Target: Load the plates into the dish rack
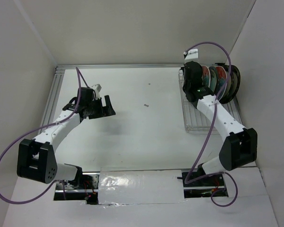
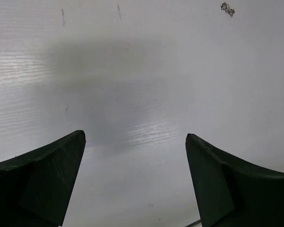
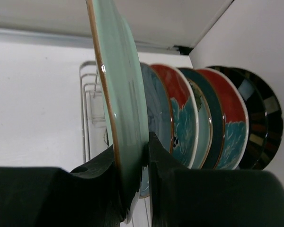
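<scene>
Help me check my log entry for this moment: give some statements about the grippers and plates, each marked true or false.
1. The right gripper is shut on a mint green plate. True.
2. The left gripper holds a plate. False: it is open and empty above the table.
3. Other plates stand on edge in the dish rack. True.
4. The mint green plate lies flat. False: it is held on edge.

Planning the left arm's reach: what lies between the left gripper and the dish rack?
Top view: bare table between left gripper and dish rack, save one small dark speck.
</scene>
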`<action>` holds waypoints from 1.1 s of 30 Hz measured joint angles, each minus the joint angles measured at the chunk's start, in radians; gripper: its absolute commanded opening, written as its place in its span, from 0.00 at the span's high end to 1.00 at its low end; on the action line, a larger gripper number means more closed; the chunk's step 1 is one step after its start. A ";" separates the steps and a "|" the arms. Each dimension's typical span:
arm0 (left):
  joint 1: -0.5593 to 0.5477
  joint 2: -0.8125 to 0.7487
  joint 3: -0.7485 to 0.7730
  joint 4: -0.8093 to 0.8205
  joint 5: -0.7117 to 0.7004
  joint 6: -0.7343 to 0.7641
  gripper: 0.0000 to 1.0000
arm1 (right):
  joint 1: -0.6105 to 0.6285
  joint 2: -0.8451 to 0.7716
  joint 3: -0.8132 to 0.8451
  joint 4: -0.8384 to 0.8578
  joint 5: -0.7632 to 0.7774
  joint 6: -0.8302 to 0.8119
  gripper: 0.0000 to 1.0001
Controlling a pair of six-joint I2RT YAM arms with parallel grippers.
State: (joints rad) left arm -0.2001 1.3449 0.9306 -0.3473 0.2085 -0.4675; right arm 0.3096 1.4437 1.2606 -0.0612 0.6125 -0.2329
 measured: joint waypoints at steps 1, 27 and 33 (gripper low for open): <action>0.000 0.000 0.000 0.001 -0.002 0.001 0.00 | -0.005 0.007 -0.011 0.006 -0.004 0.000 1.00; 0.000 0.048 0.001 0.012 -0.005 0.002 0.00 | -0.151 0.164 -0.135 0.006 -0.210 0.159 0.73; 0.000 0.048 0.001 0.011 -0.006 0.002 0.00 | -0.147 0.173 -0.125 0.026 -0.204 0.192 0.40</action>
State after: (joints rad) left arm -0.2001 1.3926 0.9314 -0.3359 0.2028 -0.4660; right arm 0.1623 1.6169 1.1355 -0.0357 0.4080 -0.0410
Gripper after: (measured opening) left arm 0.995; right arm 0.567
